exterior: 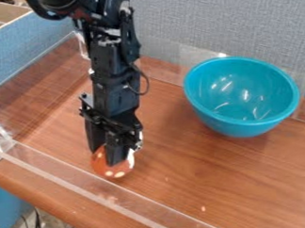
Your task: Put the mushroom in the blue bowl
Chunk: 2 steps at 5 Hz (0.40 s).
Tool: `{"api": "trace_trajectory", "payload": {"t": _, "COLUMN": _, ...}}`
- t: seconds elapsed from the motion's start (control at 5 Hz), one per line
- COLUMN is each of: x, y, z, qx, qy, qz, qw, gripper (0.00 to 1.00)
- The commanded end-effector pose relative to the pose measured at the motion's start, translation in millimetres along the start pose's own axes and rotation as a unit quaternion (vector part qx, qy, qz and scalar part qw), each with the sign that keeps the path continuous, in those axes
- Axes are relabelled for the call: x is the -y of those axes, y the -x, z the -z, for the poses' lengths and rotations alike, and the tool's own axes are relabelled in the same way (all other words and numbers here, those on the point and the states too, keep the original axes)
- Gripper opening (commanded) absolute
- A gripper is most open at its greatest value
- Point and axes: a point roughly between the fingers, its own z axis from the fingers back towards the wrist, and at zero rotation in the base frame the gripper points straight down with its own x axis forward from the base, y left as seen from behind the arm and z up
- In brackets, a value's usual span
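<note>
The mushroom [114,165] lies low on the wooden table near the front edge; its reddish-brown cap with cream spots shows between the black fingers. My gripper [114,161] points straight down and is shut on the mushroom, right at the tabletop. The blue bowl [241,94], teal and glossy, stands empty to the right and a little farther back, well apart from the gripper.
A clear plastic wall [69,180] runs along the front edge of the wooden table [183,171], and another clear wall runs along the left side. A blue-grey panel [33,45] rises at the back left.
</note>
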Motion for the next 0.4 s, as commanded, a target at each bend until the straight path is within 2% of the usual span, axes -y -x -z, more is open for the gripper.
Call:
{"api": "trace_trajectory", "payload": {"t": 0.0, "x": -3, "y": -0.2, "z": -12.5, "qx": 0.026, "qy": -0.009, "qz": -0.003, "qw": 0.9996, "gripper": 0.00}}
{"api": "trace_trajectory", "payload": {"t": 0.2, "x": -1, "y": 0.7, "z": -24.6, "qx": 0.036, "qy": -0.009, "qz": -0.005, "qw": 0.9993, "gripper": 0.00}}
